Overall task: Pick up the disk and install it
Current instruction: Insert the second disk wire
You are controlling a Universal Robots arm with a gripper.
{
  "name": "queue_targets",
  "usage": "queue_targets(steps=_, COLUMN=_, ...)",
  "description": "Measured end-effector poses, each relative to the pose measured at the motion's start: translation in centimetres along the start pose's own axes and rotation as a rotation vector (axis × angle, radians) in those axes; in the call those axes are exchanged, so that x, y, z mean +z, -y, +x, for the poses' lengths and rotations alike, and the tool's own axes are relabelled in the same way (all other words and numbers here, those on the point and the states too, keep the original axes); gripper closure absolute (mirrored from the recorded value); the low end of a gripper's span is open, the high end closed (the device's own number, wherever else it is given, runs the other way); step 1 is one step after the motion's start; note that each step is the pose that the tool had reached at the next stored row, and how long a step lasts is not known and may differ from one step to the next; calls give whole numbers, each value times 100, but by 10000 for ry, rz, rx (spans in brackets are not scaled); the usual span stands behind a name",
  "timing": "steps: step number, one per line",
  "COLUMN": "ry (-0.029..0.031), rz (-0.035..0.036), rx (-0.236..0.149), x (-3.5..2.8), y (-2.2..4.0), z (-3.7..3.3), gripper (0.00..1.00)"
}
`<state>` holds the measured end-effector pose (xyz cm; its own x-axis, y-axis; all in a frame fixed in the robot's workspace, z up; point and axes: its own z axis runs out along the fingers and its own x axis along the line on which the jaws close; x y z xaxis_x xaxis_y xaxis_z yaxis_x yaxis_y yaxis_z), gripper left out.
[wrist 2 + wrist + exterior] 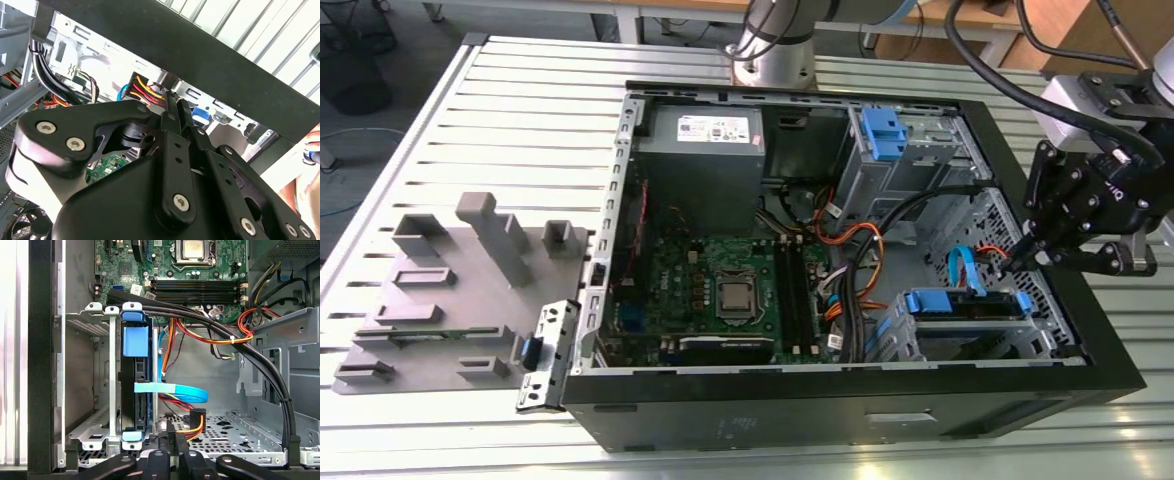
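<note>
Second wrist view: fingers (171, 122) pressed together, tips beside red-yellow wires (145, 90).

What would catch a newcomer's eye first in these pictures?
The open black computer case lies on the slatted table, its green motherboard exposed. At the exterior view's right, the gripper hangs over the drive cage, where the disk sits in its blue bracket.

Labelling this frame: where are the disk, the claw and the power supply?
the disk (136, 341), first wrist view, on its blue bracket.
the claw (176, 102), second wrist view, between its fingertips.
the power supply (700, 165), exterior view, on its grey casing.
</note>
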<state>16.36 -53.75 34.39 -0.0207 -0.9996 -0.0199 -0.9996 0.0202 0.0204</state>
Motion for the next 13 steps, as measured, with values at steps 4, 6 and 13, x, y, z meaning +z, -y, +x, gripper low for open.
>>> queue_targets(steps=4, ry=0, rz=0, rx=0, x=0, y=0, z=-1, gripper=84)
queue_targets(steps=6, ry=0, rz=0, rx=0, x=0, y=0, z=-2, gripper=84)
queue_targets(steps=13, ry=0, rz=9, rx=0, x=2, y=-113, z=3, gripper=84)
